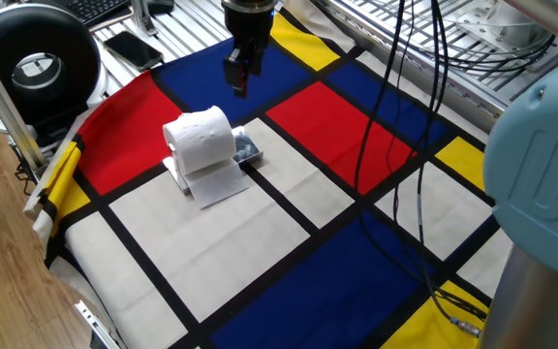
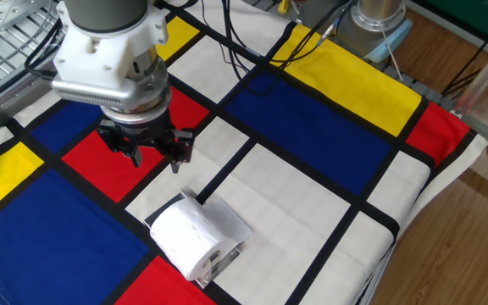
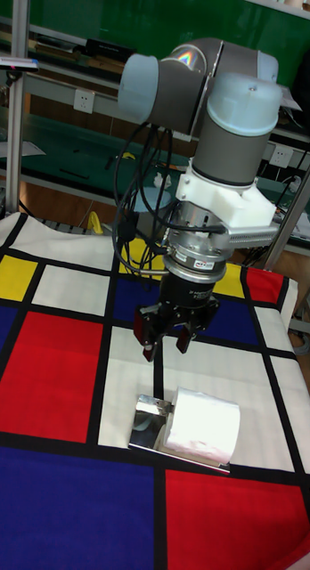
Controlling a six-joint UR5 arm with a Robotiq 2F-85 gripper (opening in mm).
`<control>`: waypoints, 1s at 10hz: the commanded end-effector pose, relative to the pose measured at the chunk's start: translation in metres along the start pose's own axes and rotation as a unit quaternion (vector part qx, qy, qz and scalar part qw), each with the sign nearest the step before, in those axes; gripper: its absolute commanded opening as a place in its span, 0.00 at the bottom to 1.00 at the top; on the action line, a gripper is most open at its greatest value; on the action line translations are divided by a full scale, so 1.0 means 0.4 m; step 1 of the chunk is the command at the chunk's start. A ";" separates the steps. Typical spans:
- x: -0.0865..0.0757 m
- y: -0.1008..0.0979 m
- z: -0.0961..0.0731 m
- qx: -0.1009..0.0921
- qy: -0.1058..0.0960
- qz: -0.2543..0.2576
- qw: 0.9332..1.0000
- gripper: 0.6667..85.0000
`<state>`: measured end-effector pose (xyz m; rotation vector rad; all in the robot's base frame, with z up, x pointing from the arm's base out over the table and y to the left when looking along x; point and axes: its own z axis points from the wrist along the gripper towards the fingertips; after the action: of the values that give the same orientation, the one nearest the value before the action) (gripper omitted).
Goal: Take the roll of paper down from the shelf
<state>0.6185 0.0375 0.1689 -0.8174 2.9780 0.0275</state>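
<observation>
In the tall fixed view, the shelf shows bare metal at nine o'clock of the roll of paper, which lies on its side atop it. The gripper hangs at twelve o'clock, jaws spread, holding nothing. Light, soft and crushable, the roll probably wants a gentle pinch across its round middle.

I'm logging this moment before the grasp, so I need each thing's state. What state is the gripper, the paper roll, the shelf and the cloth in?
gripper: open, empty, above the cloth, clear of the roll.
roll of paper: lying on its side on the shelf, one loose sheet hanging off, ungrasped.
shelf: flat on the cloth, roll on top, one end bare.
cloth: spread over the table, draping off the edge.
</observation>
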 end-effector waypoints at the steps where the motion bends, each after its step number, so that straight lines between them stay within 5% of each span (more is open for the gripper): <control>1: -0.009 -0.005 -0.002 0.002 -0.007 -0.076 0.997 0.68; 7: -0.012 0.011 -0.001 -0.009 -0.008 -0.135 0.991 0.69; 10: -0.091 0.036 0.007 -0.002 -0.007 -0.174 0.985 0.77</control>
<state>0.6288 0.0517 0.1672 -1.2357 2.8193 0.0253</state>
